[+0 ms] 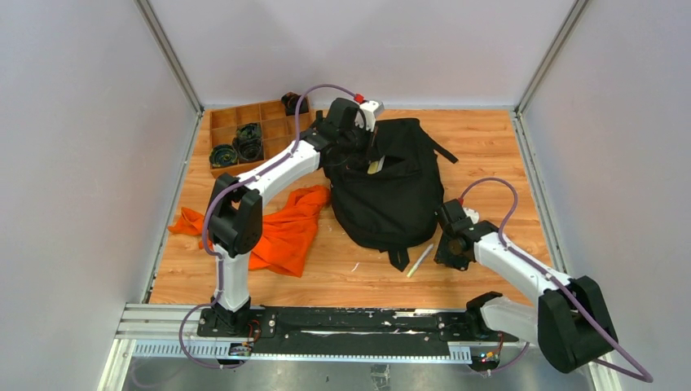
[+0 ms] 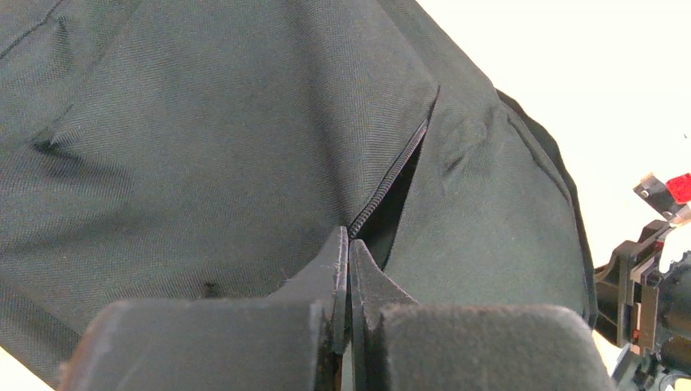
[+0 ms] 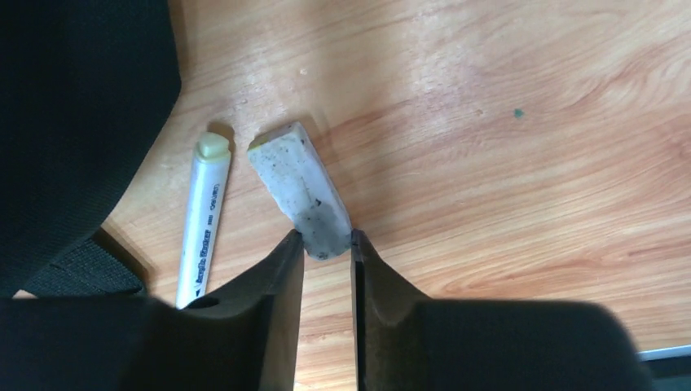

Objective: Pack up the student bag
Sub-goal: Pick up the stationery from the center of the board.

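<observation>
The student bag (image 1: 391, 195) is a large black backpack lying flat in the middle of the table, with its zip partly open and something pale showing in the opening (image 1: 375, 167). My left gripper (image 1: 356, 137) is at the bag's far end. In the left wrist view its jaws (image 2: 349, 243) are pressed together on the bag's zip edge (image 2: 391, 175). My right gripper (image 1: 453, 251) is low by the bag's near right corner. Its jaws (image 3: 326, 244) are closed on the end of a grey-white eraser (image 3: 297, 183). A white marker (image 3: 204, 220) lies beside the eraser on the table (image 1: 420, 261).
An orange cloth (image 1: 281, 228) lies crumpled left of the bag, under the left arm. A wooden compartment tray (image 1: 244, 122) with black round parts stands at the back left. White walls close in the table on three sides. The bag's strap (image 3: 81, 273) lies near the marker.
</observation>
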Motion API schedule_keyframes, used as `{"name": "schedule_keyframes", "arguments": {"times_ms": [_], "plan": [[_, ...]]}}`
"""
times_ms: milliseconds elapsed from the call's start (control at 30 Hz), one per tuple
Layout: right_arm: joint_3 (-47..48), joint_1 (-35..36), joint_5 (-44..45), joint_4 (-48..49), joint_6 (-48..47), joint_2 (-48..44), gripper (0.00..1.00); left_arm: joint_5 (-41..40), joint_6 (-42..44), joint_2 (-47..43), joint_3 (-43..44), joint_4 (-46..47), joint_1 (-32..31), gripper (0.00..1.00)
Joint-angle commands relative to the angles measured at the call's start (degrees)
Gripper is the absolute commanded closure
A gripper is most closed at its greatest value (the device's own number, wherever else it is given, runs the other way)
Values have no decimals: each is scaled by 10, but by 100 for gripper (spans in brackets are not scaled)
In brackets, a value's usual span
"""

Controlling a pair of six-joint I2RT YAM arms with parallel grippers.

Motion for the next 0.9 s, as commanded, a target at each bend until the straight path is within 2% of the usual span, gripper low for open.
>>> {"name": "schedule_keyframes", "arguments": {"times_ms": [0, 67, 167, 333, 433, 633, 867], "plan": [[-8, -3, 15, -7, -3, 15, 83, 13, -2, -18, 4, 10, -2, 100], [8, -2, 16, -34, -7, -11, 95, 10, 0, -20, 4, 11, -3, 100], [39, -2, 15, -81, -14, -67, 100, 1, -4, -16, 14, 12, -2, 100], [86, -1, -10, -106, -37, -122, 98, -1, -6, -10, 31, 11, -2, 100], [93, -1, -9, -110, -42, -112, 98, 0, -8, -10, 34, 11, -3, 100], [99, 2, -68, -74, -35, -111, 100, -6, -1, -18, 30, 7, -1, 100], [164, 11, -83, -83, -35, -128, 100, -5, -1, -15, 33, 3, 1, 100]]}}
